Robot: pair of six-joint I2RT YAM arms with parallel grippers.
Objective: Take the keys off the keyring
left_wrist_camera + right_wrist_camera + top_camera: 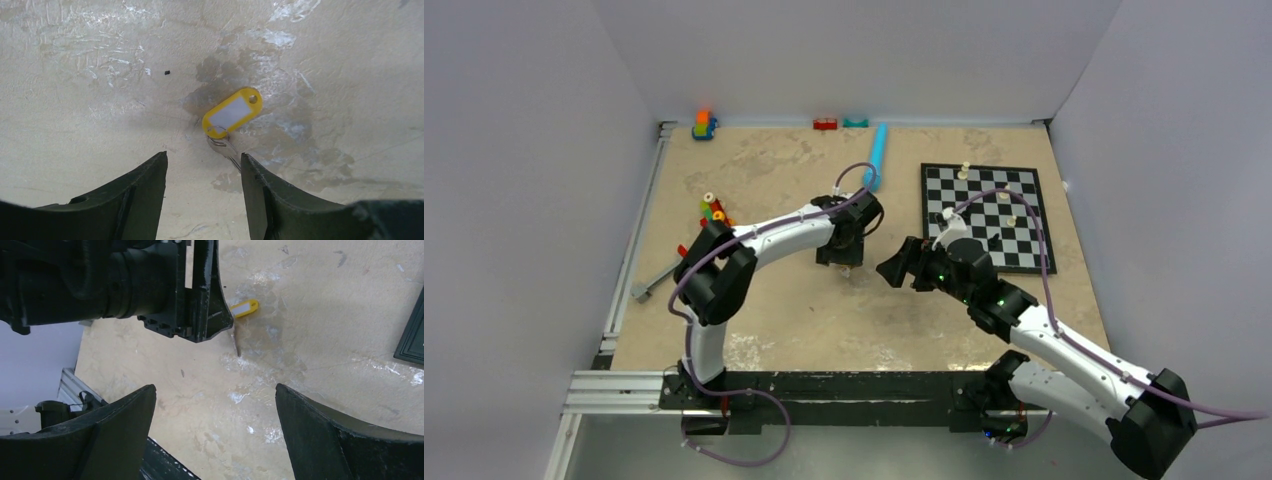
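Left gripper (204, 156): jaws parted, nothing between them; right gripper (215, 387): wide open, empty. Silvery key (225, 147) lies flat on the table (75, 100) just ahead of the left gripper, its shaft reaching one fingertip (248, 165), contact unclear. It is thin and grey, joined by a fine ring to a yellow tag (232, 112) with a white label.

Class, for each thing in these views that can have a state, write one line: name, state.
Yellow plastic key tag: lying flat on the table.
Silvery-grey metal key: on the table, attached to the tag.
Left gripper: jaws open, empty.
Right gripper: jaws open, empty.
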